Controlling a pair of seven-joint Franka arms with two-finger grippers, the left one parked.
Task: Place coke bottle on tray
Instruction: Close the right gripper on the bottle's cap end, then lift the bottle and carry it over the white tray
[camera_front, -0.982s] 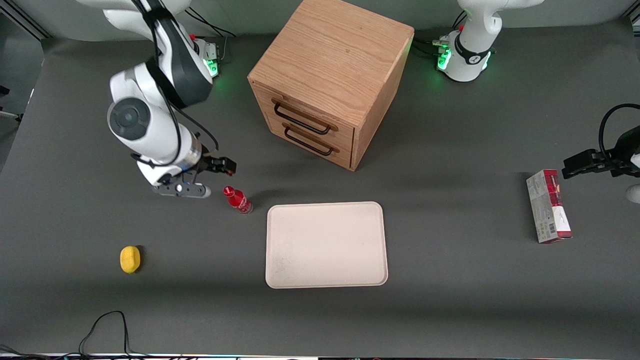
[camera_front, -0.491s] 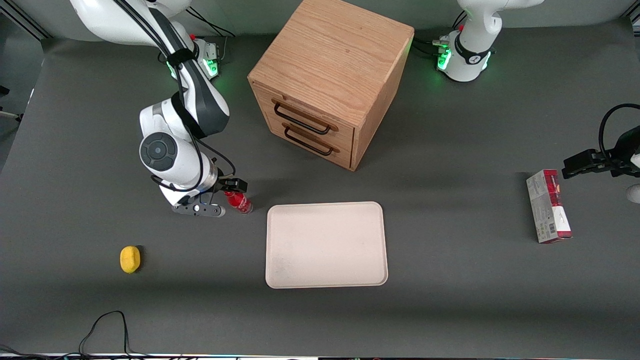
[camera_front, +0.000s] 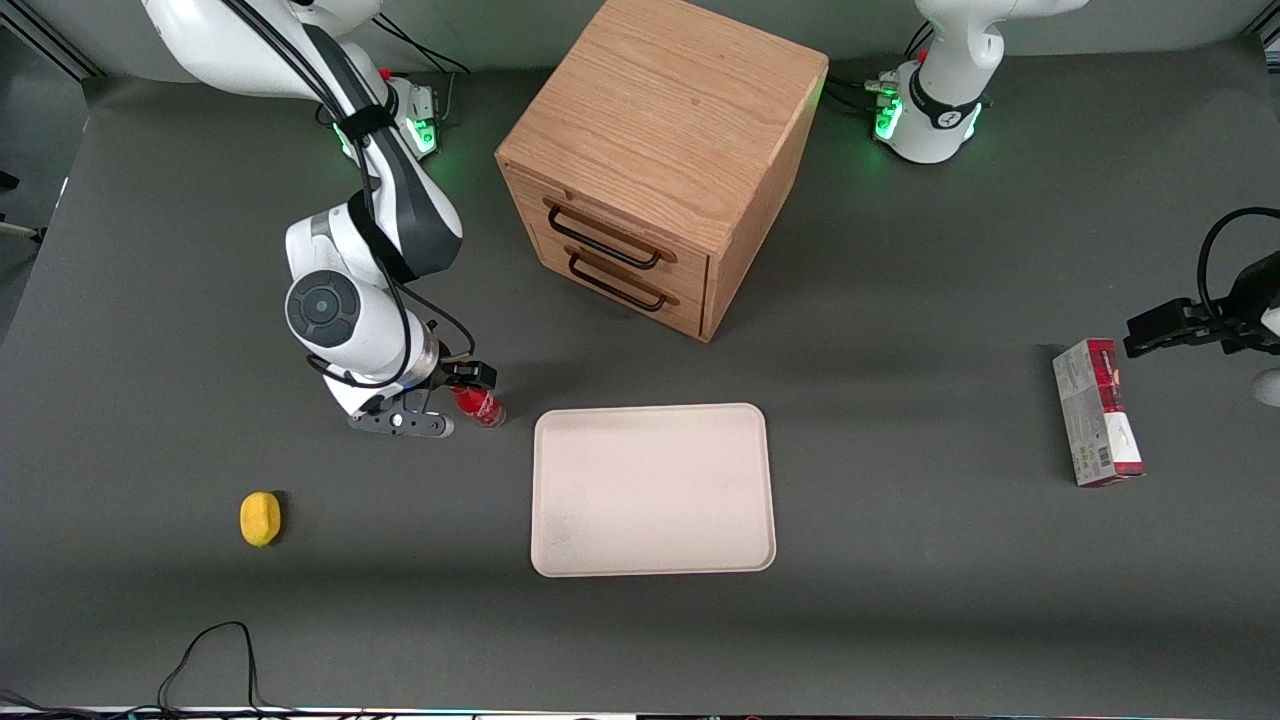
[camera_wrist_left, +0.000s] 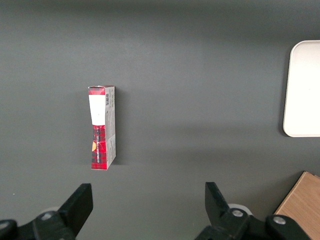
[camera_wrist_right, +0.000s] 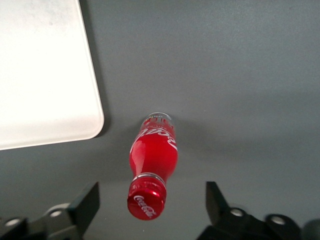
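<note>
Red coke bottle (camera_wrist_right: 152, 162) stands upright between your gripper's (camera_wrist_right: 150, 205) wide-open, empty fingers, the tray (camera_front: 653, 489) just beside it.

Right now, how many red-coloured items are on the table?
2. The coke bottle stands beside the tray, under the open gripper; a red-and-grey carton lies toward the parked arm's end. None seems hidden.

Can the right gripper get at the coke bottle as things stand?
Probably yes. The gripper is open and right above the upright coke bottle, fingers either side of its cap without touching. Nothing stands between them; the tray lies apart, beside the bottle.
</note>
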